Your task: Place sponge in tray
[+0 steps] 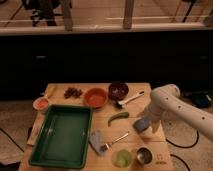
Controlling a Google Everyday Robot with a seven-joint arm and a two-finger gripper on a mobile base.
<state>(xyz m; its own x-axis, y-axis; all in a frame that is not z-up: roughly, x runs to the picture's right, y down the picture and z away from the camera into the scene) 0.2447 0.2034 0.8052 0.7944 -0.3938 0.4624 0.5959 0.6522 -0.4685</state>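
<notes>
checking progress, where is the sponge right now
The sponge is right of centre in the camera view, at the gripper, just right of the green pepper.

- A wooden tabletop [102, 162] stands on a pale, speckled floor [15, 115].
- A dark low wall [100, 60] runs behind it.
- Above the wall, pale posts [128, 14] frame what may be glass.
- The light is dim and warm.
- Black cables [185, 143] lie on the floor at the right.
- The claw [142, 125] hangs over the tabletop's right part.
</notes>
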